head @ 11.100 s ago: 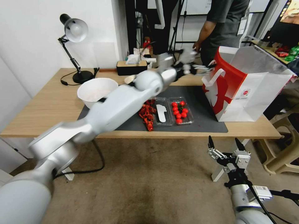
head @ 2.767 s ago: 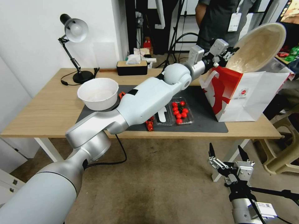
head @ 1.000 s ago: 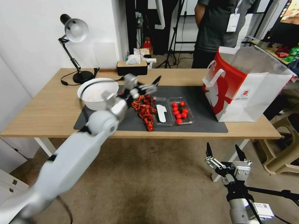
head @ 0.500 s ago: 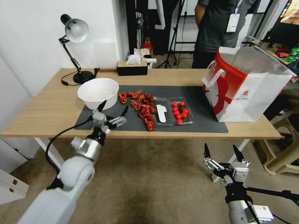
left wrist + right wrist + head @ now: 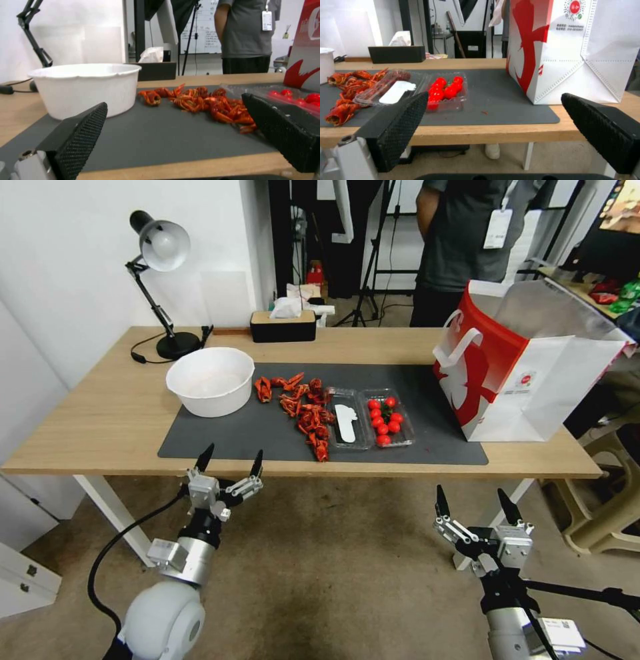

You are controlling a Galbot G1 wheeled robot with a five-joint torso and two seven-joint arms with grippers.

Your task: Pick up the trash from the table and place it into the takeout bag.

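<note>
Two grippers hang wide open in front of the table's (image 5: 100, 407) near edge. The left gripper (image 5: 232, 460) is nearer the red crayfish shells (image 5: 303, 410), which lie at its two o'clock. The takeout bag (image 5: 527, 380) stands on the table at one o'clock of the right gripper (image 5: 471, 507).

red-and-white takeout bag (image 5: 527, 380), light-wood table (image 5: 100, 413) — dark grey mat (image 5: 267, 430), white bowl (image 5: 210, 380)

White wall (image 5: 67, 260) at left; brownish worn carpet (image 5: 333, 567) underfoot. Black desk lamp (image 5: 157, 280) with round shade, beige plastic chair (image 5: 610, 500) at right, dark tripods (image 5: 373, 253) behind.
</note>
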